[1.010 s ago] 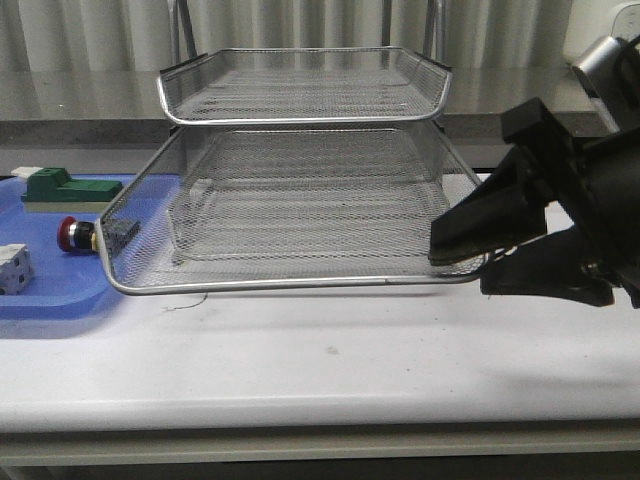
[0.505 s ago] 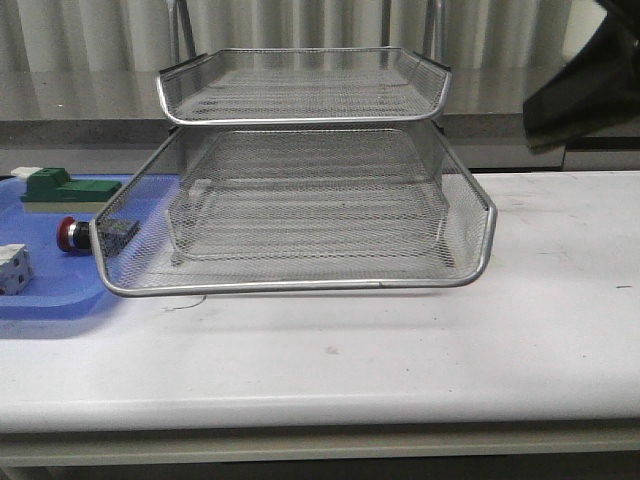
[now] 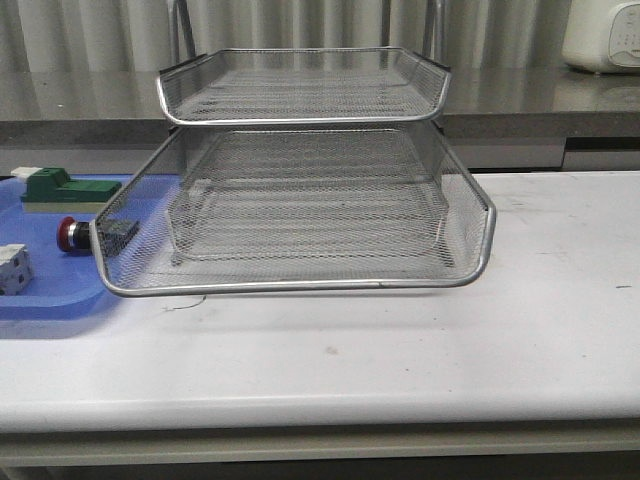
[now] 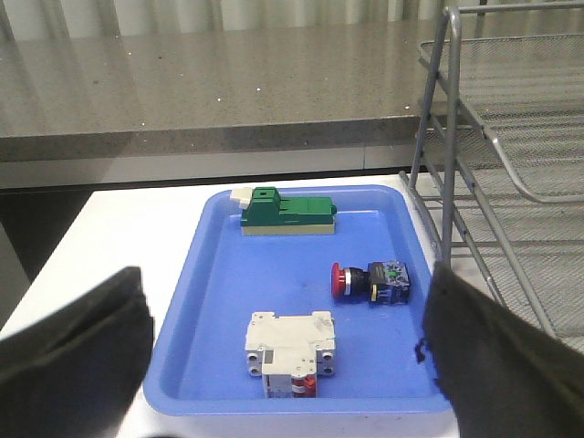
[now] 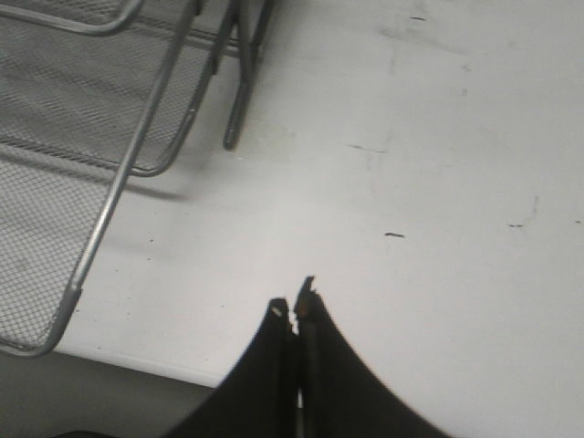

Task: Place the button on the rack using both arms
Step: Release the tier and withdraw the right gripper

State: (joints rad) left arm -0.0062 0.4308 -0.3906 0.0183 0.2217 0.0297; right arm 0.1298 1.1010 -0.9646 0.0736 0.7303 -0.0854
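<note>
A: Where's the button (image 4: 369, 280)?

B: On its side in the blue tray (image 4: 219, 265), ahead of the left tool (image 4: 287, 365) and a little toward its right finger (image 4: 497, 360). The red head points away from the rack (image 3: 300, 190); the black body lies closer to the rack's posts.

A: Is the left tool holding anything?

B: No. Its two fingers stand wide apart with nothing between them, well above the tray. The button is not touched.

A: What else sits in that tray?

B: A white block (image 4: 290, 352) nearest the tool, roughly between the fingers. A green block (image 4: 287, 211) lies farther off, beyond the button. All three are apart from each other.

A: And the right tool (image 5: 297, 315)?

B: Its fingertips are pressed together, empty, over bare white counter (image 5: 438, 182). The rack's lower rim and a post stand off to one side of it, not touching it.

A: Can you see either tool from the front?

B: Neither. That view shows only the rack in the middle of the counter, its lowest tier jutting forward. The tray lies just beside it on the left. The button's head peeks out by the rack's front-left corner, its body seen through the mesh. The rack's tiers hold nothing.
</note>
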